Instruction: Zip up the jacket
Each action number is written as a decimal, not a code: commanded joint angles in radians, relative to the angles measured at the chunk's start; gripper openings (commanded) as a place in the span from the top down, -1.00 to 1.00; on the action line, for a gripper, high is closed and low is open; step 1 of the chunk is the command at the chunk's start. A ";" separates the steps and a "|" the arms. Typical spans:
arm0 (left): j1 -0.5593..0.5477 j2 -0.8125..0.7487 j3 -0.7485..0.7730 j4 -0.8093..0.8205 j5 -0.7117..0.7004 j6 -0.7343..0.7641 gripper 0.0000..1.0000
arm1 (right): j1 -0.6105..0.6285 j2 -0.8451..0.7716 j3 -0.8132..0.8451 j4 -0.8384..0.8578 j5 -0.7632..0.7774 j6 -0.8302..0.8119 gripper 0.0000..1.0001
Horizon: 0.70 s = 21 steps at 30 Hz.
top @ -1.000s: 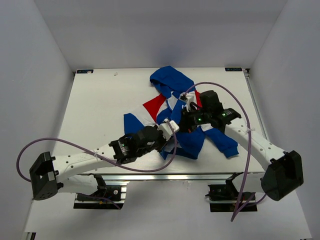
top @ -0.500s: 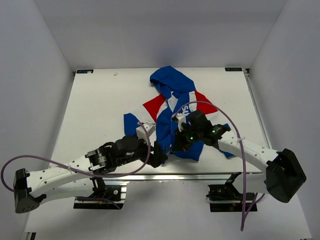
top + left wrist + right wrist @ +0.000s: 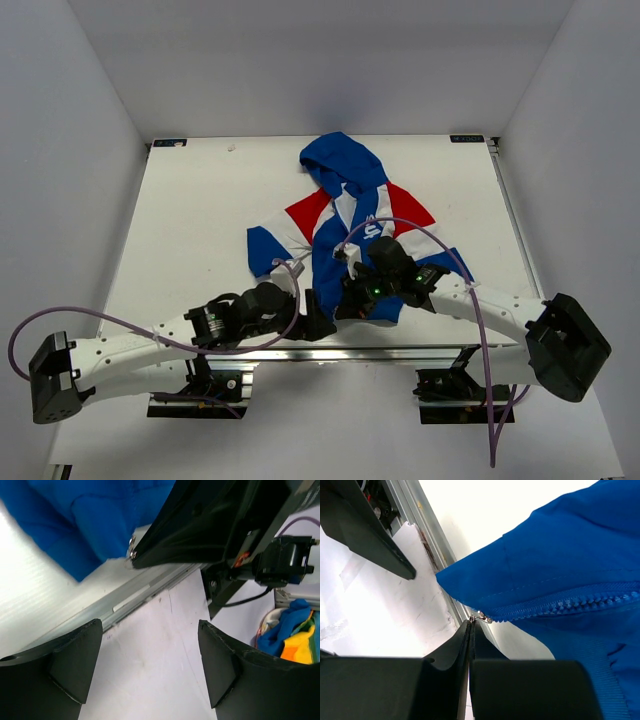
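Fabric of the jacket creases softly beside toothed zipper.

The jacket lies on the table, right of centre.

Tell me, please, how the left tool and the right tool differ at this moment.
The left tool stands open; the right tool is shut. The left tool holds nothing, while the right tool pinches the zipper pull at the jacket's hem. Both sit by the table's near edge.
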 commanded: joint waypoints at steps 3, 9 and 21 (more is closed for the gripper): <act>-0.002 0.071 0.084 0.110 -0.058 0.075 -0.69 | 0.000 -0.031 0.030 0.020 -0.014 -0.042 1.00; 0.005 0.189 0.139 0.110 -0.070 0.091 -0.47 | -0.030 -0.042 0.034 -0.012 -0.012 -0.045 1.00; 0.096 0.174 0.056 0.214 -0.097 -0.037 -0.12 | -0.069 -0.087 0.002 0.036 -0.081 -0.011 1.00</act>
